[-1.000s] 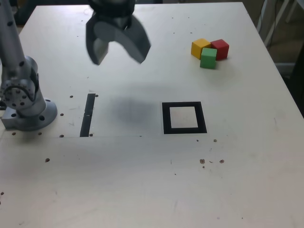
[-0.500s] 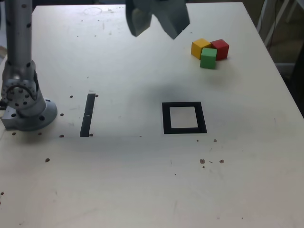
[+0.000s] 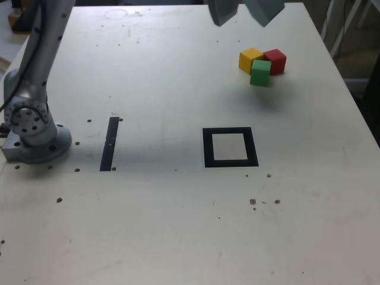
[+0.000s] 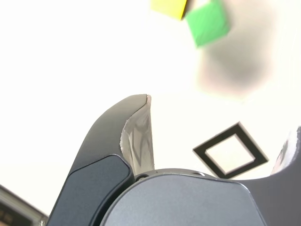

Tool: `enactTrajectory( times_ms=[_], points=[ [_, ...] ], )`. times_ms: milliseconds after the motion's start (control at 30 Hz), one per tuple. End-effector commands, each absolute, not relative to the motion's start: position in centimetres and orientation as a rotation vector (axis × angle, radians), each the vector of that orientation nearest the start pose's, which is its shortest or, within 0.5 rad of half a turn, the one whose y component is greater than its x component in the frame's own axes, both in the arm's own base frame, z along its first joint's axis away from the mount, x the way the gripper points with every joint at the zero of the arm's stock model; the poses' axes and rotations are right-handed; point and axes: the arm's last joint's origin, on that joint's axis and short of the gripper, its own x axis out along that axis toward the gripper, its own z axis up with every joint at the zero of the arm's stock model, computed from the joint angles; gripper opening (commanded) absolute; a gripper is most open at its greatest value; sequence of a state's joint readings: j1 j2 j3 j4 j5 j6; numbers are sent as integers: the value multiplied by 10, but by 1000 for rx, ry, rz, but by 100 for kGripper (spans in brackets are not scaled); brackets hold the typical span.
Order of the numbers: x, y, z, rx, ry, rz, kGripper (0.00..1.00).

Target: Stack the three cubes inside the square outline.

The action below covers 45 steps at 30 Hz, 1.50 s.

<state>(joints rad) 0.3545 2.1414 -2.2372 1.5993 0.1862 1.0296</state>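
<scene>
Your claw (image 3: 243, 13) hangs at the top edge of the exterior view, jaws spread wide with nothing between them. Only the two finger ends show there; the rest is cut off by the frame.

The three cubes sit in a tight cluster on the table (image 3: 178, 225), below the claw and a little toward the exterior view's right. The yellow cube (image 3: 250, 59) and red cube (image 3: 275, 61) stand side by side, and the green cube (image 3: 260, 73) is pressed against both on the near side. None of them touches the claw.

The square (image 3: 230, 147) lies well apart from the cubes, nearer the camera, and its pale centre is bare. In the wrist view you see the green cube (image 4: 207, 23) and part of the yellow cube (image 4: 169, 7) out beyond the fingers (image 4: 136, 134), with the square (image 4: 230, 150) between the jaws' roots.
</scene>
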Motion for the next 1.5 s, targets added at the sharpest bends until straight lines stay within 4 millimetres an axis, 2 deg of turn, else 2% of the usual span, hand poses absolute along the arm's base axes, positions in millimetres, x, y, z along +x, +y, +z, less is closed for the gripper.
enactTrajectory(
  times_ms=[0,233,533,767,1000,1467],
  points=[
    [387,154,367,705,1528,-347,97],
    [407,167,349,747,1533,-370,97],
    [425,205,328,896,1491,-424,99],
    [437,224,307,1027,1449,-550,99],
    [447,233,291,1113,1412,-645,99],
    [458,240,273,1191,1440,-676,99]
  ],
)
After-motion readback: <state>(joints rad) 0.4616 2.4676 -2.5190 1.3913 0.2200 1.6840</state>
